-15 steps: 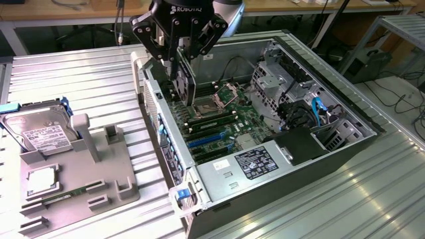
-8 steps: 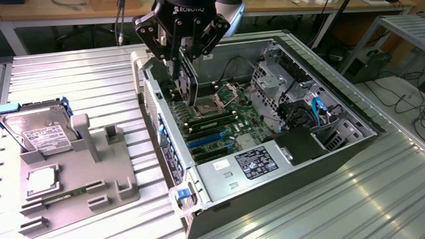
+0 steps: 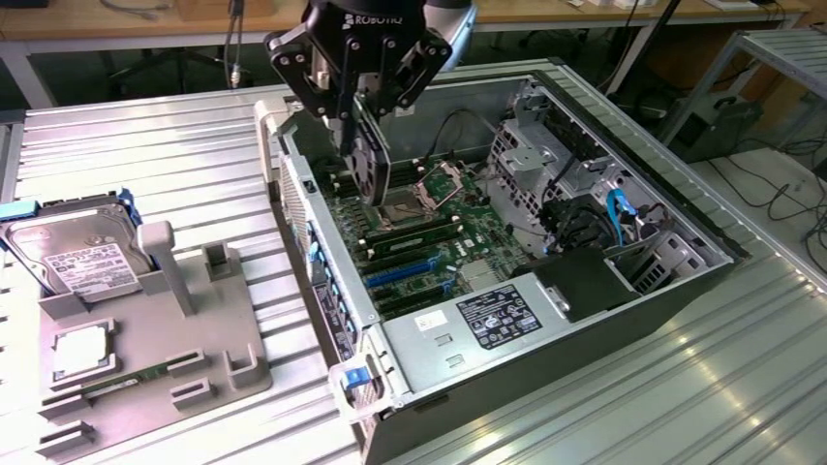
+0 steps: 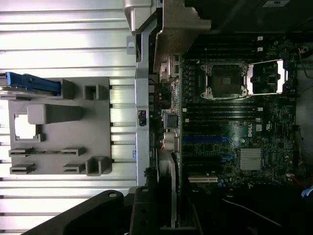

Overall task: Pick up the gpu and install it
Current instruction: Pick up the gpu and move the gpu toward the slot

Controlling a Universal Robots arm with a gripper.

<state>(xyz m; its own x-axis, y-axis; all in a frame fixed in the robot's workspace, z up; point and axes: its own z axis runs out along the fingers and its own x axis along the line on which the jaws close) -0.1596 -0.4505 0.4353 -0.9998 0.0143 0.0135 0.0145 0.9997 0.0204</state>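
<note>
Your hand point(image 3: 359, 124) was closed on the gpu point(image 3: 371, 172). Its two fingers pinched the upper part of the black card, so the card hung on edge with its long side pointing down into the open computer case point(image 3: 672, 242). You had the card's lower end well above the motherboard point(image 3: 446, 237), close to the case wall on the exterior view's left and just beside the open processor socket point(image 3: 403, 206). The card was not touching the board. In the wrist view a pale metal strip point(image 4: 167, 183) ran out edge-on from between the dark fingers, along the edge of the board by the rear connectors.

Around the card, the board showed rows of black memory slots, blue expansion slots point(image 3: 403, 271) and a small finned heatsink point(image 4: 251, 159). The labelled power supply point(image 3: 498, 315) sat at the near end of the case. A blue cable point(image 3: 618, 208) looped by the drive bays on the exterior view's right.

Near the case, on the exterior view's left, a grey parts holder point(image 3: 194, 339) rested on the ribbed metal counter point(image 3: 646, 417). At its far end it carried a hard drive point(image 3: 77, 254) leaning in a blue frame. A square silver processor point(image 3: 80, 351) lay flat in a recess, and a narrow green memory stick point(image 3: 130, 376) lay in a slot toward the holder's front.
</note>
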